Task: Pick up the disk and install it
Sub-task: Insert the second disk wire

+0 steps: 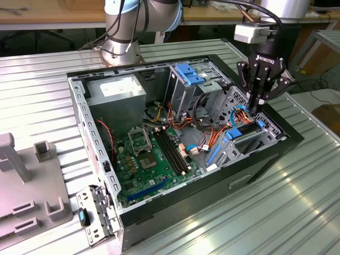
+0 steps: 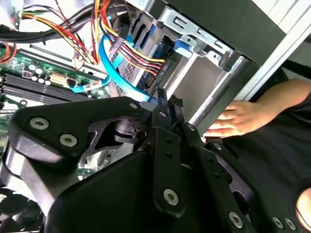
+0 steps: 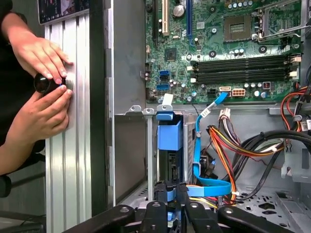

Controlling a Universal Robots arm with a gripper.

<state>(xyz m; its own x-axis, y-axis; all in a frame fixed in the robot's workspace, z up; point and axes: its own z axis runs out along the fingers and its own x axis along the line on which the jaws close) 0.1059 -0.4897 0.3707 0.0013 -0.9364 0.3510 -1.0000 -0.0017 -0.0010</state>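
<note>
While the black multi-link end effector (image 1: 258, 109) sits low over the drive cage at the front corner of the open black desktop computer case (image 1: 265, 154), the job looks well into the install step. Fingers are drawn close together, tips down in the bay; in both wrist views they pinch something thin and blue at the bay mouth, but I can't tell for sure whether that is a firm grip on the drive's rail or just contact.

The disk (image 3: 170, 145), a flat dark-grey hard drive with bright blue plastic rails, is on edge inside the cage slot, directly under the fingertips. In the first wrist view its blue rail and tab show between the cage walls, with a light-blue flat data cable (image 3: 206, 187) looping just beside it and a bundle of red, yellow and orange power wires (image 3: 221, 145) next to that. So pickup reads as done, and the drive is already in the cage. Judgement: seating depth is unclear, so full latch-in may be left. Cables seen running to connectors at the drive's end.

Green motherboard (image 1: 154, 159) lies on the case floor, away from the cage; grey power-supply box with white label (image 1: 117, 93) sits at the far corner of the case.

A person's hands (image 3: 41, 92) are on the ribbed aluminium worktop (image 1: 42, 95) just outside the case wall, holding a small black cylindrical object (image 3: 44, 83).
</note>
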